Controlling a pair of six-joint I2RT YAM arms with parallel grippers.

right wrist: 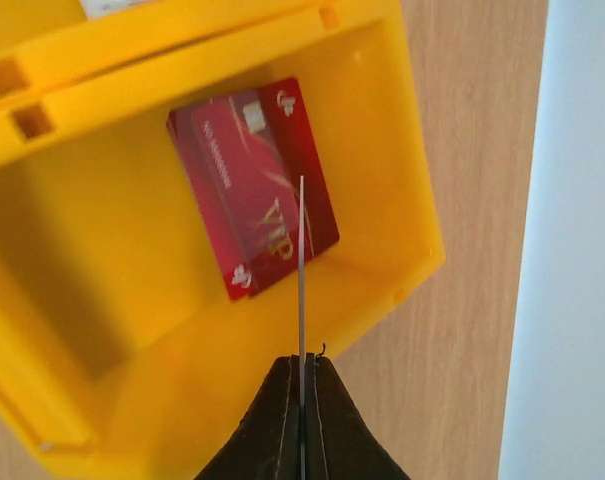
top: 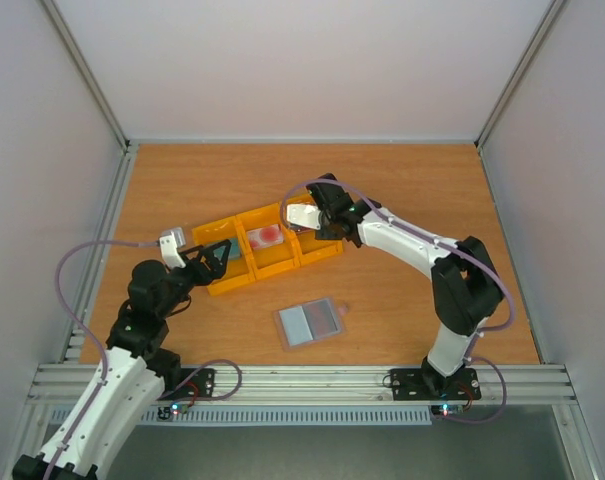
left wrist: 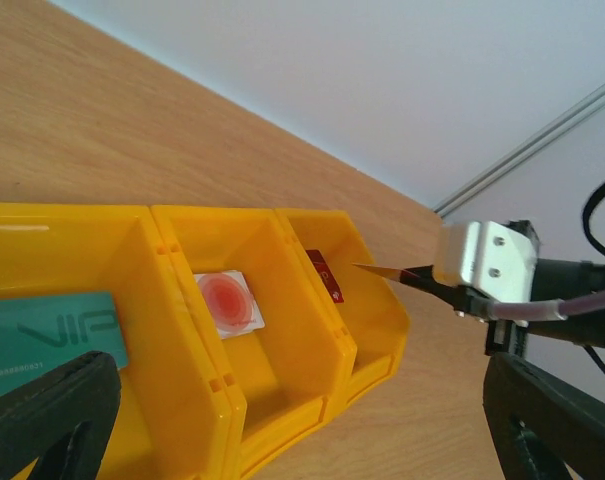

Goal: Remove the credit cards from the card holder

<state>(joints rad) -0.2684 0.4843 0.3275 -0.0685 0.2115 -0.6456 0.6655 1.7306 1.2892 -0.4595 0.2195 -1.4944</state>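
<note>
While the card holder (top: 310, 322) lies open and flat on the table (top: 412, 180), we see both arms at the yellow tray (top: 282, 262), well apart from it. In the top view the holder sits at about 4 o'clock from the left gripper (top: 210, 262) and at about 6 o'clock from the right gripper (right wrist: 302, 375). The holder's left panel is pale blue-grey and its right panel looks darker and reddish; we cannot tell whether a card sits in it. The left gripper hangs over the tray's left compartment with its jaws spread wide and nothing between them. The teal card (left wrist: 47, 340) lies flat in that compartment, just below the left finger. The pink-white card (left wrist: 227, 300) with its red blotch lies in the middle compartment. The right gripper's jaws are pressed together, pinching a thin card (right wrist: 301, 270) that we see only edge-on, so we cannot tell its colour. That card points toward 12 o'clock in the right wrist view, above the right compartment, where the dark red card (right wrist: 252, 185) lies flat on the floor, clear of the fingers.
</note>
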